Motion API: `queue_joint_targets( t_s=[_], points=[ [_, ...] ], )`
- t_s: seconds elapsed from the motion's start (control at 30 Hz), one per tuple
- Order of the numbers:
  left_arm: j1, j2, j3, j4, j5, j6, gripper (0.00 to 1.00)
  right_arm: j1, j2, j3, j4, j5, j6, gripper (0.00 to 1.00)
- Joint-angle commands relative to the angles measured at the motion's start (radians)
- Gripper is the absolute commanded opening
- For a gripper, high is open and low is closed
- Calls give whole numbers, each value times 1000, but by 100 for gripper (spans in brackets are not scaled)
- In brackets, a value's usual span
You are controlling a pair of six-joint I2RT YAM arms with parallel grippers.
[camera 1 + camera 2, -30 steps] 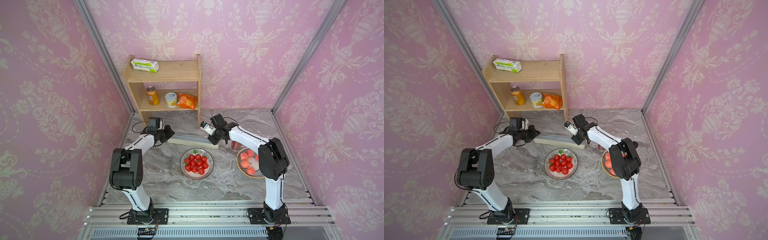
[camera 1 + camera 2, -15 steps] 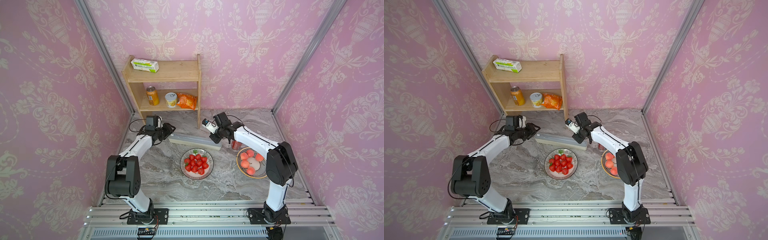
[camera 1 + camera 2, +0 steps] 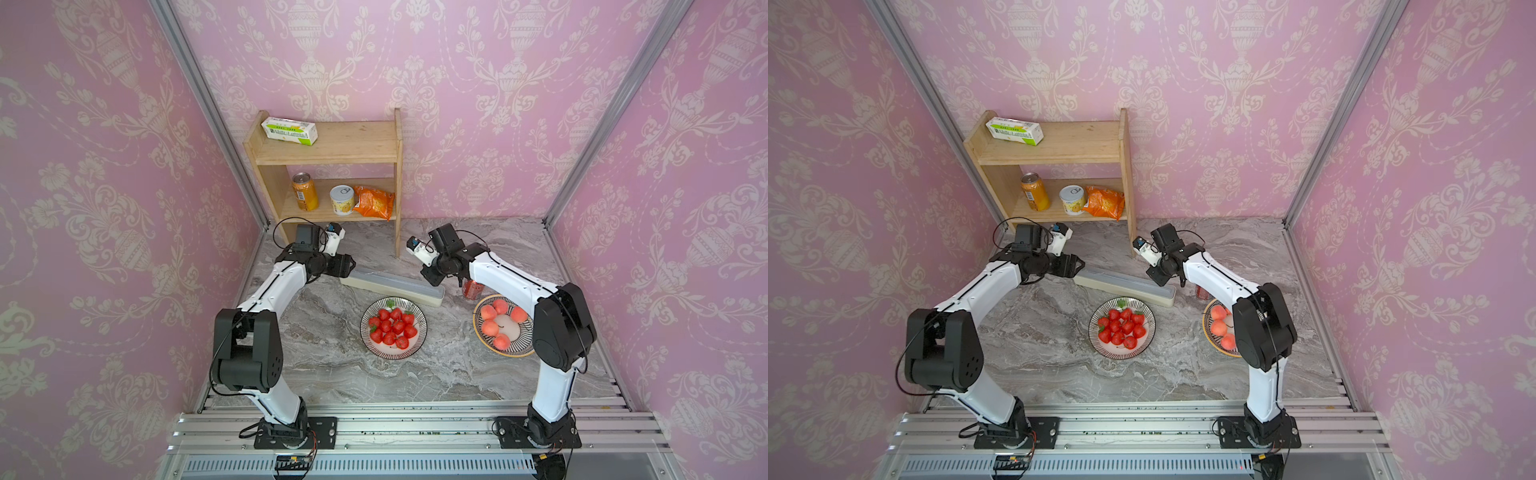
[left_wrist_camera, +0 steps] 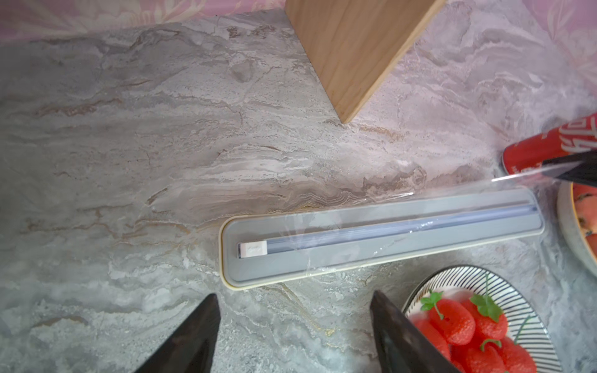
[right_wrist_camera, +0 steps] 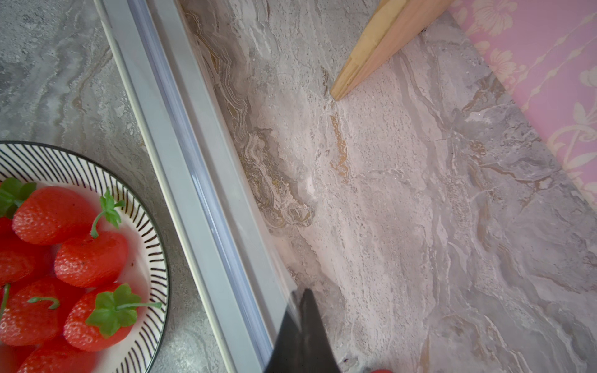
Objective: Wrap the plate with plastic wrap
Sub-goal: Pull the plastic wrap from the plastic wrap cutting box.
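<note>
1. Robot test cell in a lab, dressed as a home kitchen.
2. Lab cues: wallpaper panels [image 3: 498,83] clamped in aluminium posts [image 3: 208,108]; left arm [image 3: 274,291] and right arm [image 3: 511,282] bolted to a slotted rail [image 3: 415,428].
3. Kitchen cues: marble-look counter [image 3: 332,374], wooden shelf [image 3: 353,143] with drink can [image 3: 304,192] and snack bag [image 3: 374,202], plate [image 3: 395,352] of strawberries.

Bright, even light; faint glare on plastic wrap [image 4: 403,222].

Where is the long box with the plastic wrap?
In both top views the long box lies flat on the table, just behind the strawberry plate and in front of the wooden shelf.
</note>
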Motion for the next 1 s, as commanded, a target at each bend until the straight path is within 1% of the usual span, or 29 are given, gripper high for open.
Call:
queue_joint_targets(
  t_s=[0.0, 0.03, 0.2, 0.27, 0.33, 0.4, 0.5, 0.63, 0.9, 0.97],
  points=[
    [-5, 15, -17, -47, 95, 392, 73, -7, 9, 8, 16, 12, 9, 0],
    [-5, 27, -12, -52, 112, 433, 73, -7, 9, 8, 17, 13, 8, 0],
    [-7, 123, 69, -105, 188, 536, 71, -8, 13, 10, 16, 15, 9, 0],
    [-12, 163, 103, -144, 179, 579, 70, -8, 12, 9, 15, 14, 11, 0],
    [-15, 201, 138, -184, 148, 622, 65, -8, 12, 8, 16, 15, 9, 0],
    [-17, 237, 174, -222, 119, 660, 64, -8, 13, 10, 13, 19, 6, 0],
    [-19, 264, 199, -219, 119, 675, 63, -8, 12, 14, 8, 17, 5, 0],
    [-20, 279, 210, -179, 144, 650, 61, -9, 11, 15, 4, 18, 7, 0],
    [-37, 326, 237, -163, 135, 642, 58, -8, 11, 18, -3, 26, 4, 0],
    [-41, 335, 245, -163, 135, 645, 55, -9, 13, 19, -3, 26, 3, 0]
  ],
)
